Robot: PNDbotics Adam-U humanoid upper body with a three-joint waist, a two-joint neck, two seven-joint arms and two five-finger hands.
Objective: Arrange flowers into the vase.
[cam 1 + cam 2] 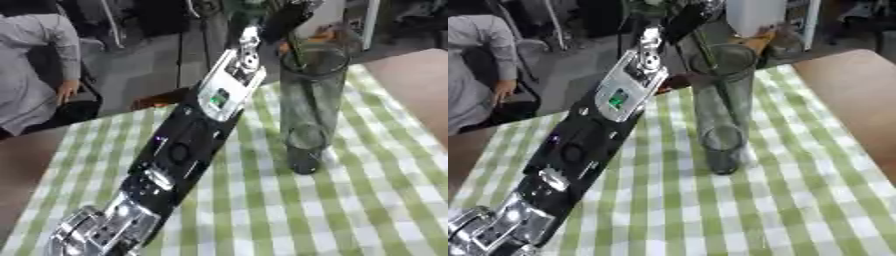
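Left eye view | vase (311,107): tall, clear glass, upright | tablecloth (367,200): green-checked

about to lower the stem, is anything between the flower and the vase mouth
Nothing visible blocks it. The left hand is above the glass vase, near the top edge, with a green stem running down to the open rim. The vase stands alone on the checked cloth.
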